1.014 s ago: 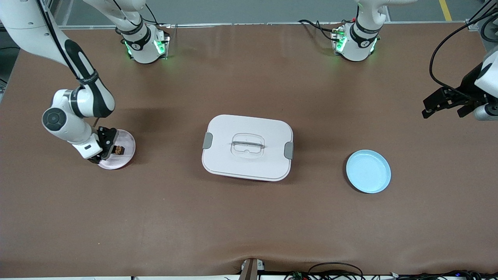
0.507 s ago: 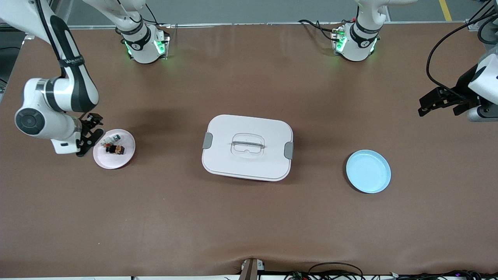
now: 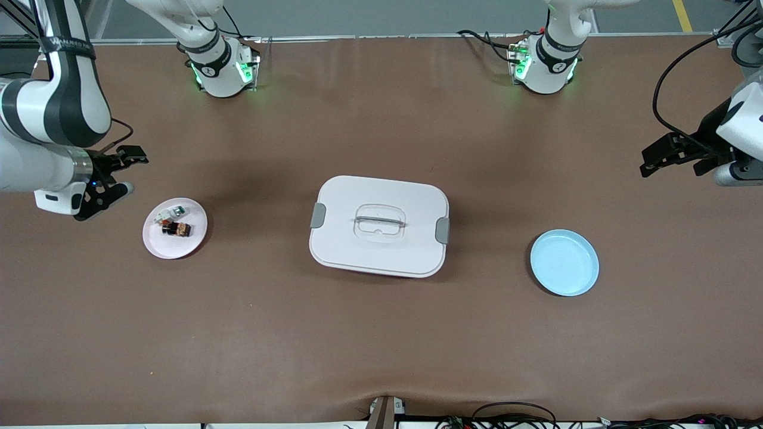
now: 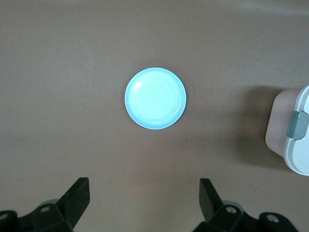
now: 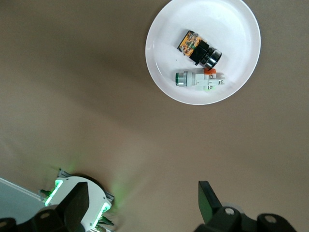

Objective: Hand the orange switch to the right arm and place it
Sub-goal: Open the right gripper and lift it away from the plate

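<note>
The orange switch (image 3: 177, 229) lies on a small white plate (image 3: 189, 243) toward the right arm's end of the bench (image 3: 381, 333), touching nothing but the plate and a silver-white part (image 3: 171, 213) that lies just beside it on the same plate; in the right wrist view the switch (image 5: 199, 48) shows as a black body with an orange end, and the silver-white part (image 5: 200, 78) has a green face and a red-orange bit. The right hand (image 3: 110, 174) hangs over bare bench beside the plate, toward the robots' bases, its fingers (image 5: 208, 200) spread wide and holding nothing. Between the two ends of the bench sits a large white box (image 3: 379, 226) with a lid, grey clips on its short sides and a clear handle on top. A pale blue plate (image 3: 564, 263) lies toward the left arm's end, well apart from the box. The left hand (image 3: 679, 154) waits up over that end of the bench, released and empty, with the blue plate (image 4: 155, 98) in its wrist view.
</note>
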### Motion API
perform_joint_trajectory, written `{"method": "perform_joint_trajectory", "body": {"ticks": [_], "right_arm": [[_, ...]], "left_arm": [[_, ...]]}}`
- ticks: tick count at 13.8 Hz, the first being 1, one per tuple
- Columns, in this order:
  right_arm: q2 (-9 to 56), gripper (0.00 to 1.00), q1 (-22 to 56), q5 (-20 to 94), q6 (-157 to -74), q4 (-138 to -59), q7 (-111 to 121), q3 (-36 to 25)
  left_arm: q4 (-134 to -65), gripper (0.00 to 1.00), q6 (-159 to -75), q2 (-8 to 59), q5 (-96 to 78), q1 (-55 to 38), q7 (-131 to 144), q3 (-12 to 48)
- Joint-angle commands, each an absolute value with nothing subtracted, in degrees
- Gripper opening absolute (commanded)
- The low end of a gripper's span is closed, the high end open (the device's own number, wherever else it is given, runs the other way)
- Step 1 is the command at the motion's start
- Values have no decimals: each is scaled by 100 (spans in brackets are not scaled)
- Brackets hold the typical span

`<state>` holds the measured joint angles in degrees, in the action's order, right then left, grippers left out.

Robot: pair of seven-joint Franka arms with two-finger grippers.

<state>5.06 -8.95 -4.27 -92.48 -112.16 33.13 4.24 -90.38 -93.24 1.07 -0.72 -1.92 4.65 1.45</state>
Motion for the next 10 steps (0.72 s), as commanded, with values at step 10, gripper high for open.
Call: {"method": "perform_joint_trajectory", "body": {"ticks": [10], "right_arm": [[149, 100, -176, -34, -8551, -10433, 852, 351]], "left_arm": [[-8903, 100, -9193, 149, -79, -211, 519, 149]]}}
